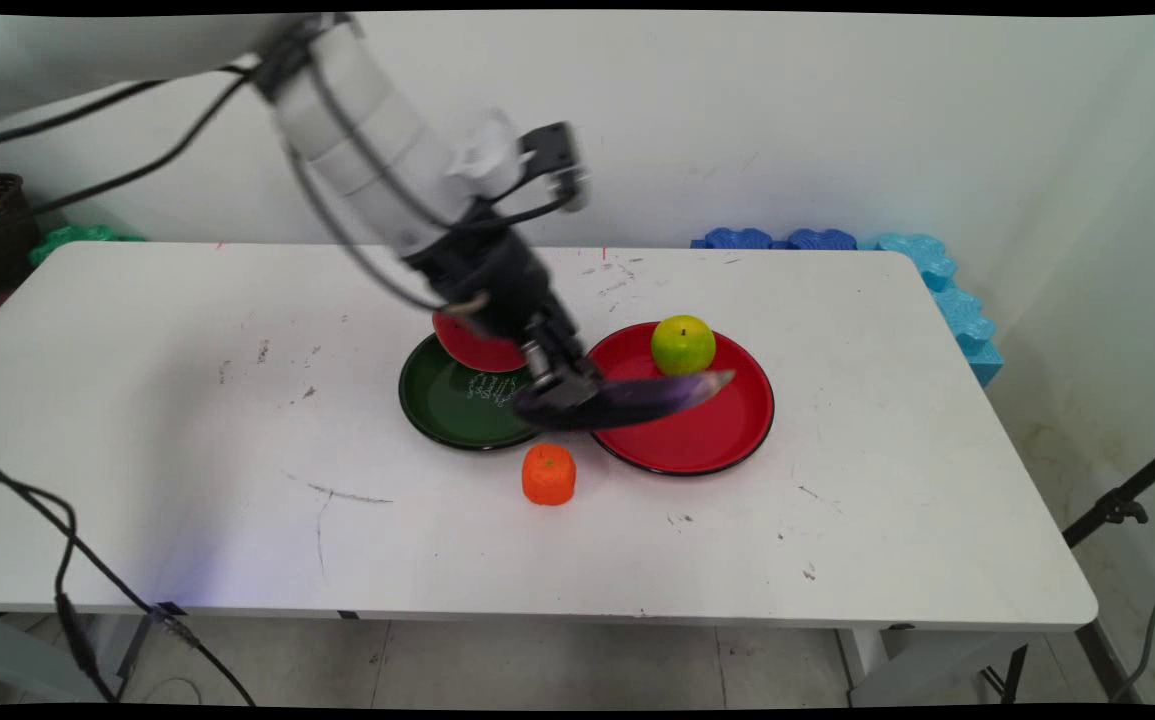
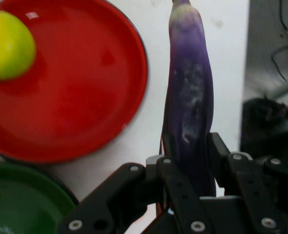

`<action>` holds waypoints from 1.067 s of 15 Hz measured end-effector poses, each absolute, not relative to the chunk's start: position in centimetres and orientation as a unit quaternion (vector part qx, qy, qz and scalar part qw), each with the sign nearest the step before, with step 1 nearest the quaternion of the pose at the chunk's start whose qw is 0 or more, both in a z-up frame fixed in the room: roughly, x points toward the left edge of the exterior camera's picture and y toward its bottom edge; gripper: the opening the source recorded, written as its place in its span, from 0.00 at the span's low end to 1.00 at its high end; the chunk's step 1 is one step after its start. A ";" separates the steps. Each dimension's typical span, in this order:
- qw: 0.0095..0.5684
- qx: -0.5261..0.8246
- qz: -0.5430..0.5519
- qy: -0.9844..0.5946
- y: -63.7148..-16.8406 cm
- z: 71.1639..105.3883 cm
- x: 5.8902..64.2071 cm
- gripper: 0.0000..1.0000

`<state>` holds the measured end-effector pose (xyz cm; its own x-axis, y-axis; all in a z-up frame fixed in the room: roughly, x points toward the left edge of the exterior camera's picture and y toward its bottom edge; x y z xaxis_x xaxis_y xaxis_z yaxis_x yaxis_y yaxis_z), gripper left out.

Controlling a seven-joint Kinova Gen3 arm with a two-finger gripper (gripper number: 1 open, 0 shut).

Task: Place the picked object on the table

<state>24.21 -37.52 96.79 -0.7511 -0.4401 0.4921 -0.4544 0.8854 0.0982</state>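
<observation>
- Main view, item one: the gripper (image 1: pixel 562 385), which I find well above the middle of the white table (image 1: pixel 187 480), between the two plates.
- Item two: a purple eggplant (image 1: pixel 637 398), long and slender. I see it clamped at one end by the gripper, lying roughly level and reaching out over the near-left part of the red plate (image 1: pixel 727 440). It does not touch the plate.
- Hand view confirms the grip: the two fingers (image 2: pixel 219 151) are closed against either side of the eggplant (image 2: pixel 190 97), which runs straight away from the camera with pale scuffs along its skin.
- Item three: red plate, right of centre on the table, black-rimmed. In the hand view it (image 2: pixel 85 97) sits left of the eggplant.
- Item four: a yellow-green apple (image 1: pixel 683 344) resting on the far side of the red plate; in the hand view it (image 2: pixel 7 46) is at the upper left.
- Item five: a dark green plate (image 1: pixel 447 410), just left of the red plate, with a red object (image 1: pixel 472 350) on its far edge, partly hidden by the arm.
- Item six: an orange fruit (image 1: pixel 549 474) on the bare table, just in front of the gap between the plates.
- Item seven: blue foam pieces (image 1: pixel 937 280) along the table's far right edge.
</observation>
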 end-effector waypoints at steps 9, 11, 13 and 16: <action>0.233 0.224 0.001 -0.946 -31.0 91.8 28.7 0.00; 0.233 0.220 0.003 -0.947 -30.6 89.9 28.6 0.00; 0.237 0.217 0.006 -0.947 -30.5 88.4 28.4 0.00; 0.244 0.212 0.009 -0.946 -30.6 86.6 27.9 0.00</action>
